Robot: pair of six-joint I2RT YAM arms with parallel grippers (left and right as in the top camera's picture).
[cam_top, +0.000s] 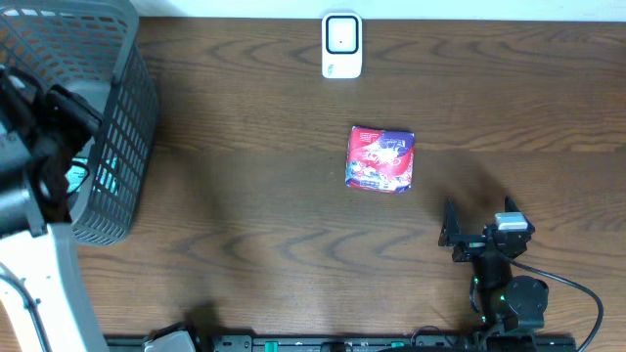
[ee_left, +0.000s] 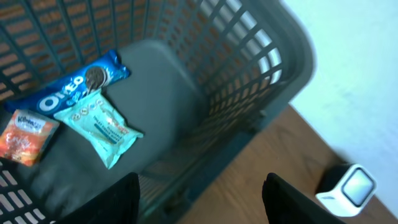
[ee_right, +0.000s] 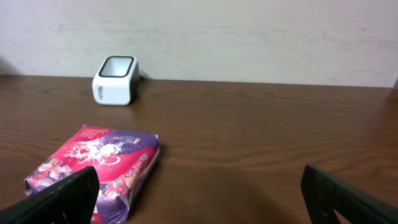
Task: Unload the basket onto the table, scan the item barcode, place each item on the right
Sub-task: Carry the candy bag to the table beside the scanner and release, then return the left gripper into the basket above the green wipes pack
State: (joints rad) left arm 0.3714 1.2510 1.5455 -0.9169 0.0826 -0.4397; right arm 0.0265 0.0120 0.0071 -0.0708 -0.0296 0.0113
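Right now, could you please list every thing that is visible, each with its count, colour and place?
table: one, dark brown wood, under everything
basket: one, grey mesh, far left of the table
Oreo pack: one, blue, inside the basket
snack packet: one, teal, inside the basket, beside the Oreo pack
small packet: one, orange, inside the basket
candy bag: one, red and purple, lying flat mid-table
scanner: one, white, far edge of the table
left gripper: one, black, open and empty, above the basket
right gripper: one, black, open and empty, facing the far edge of the table
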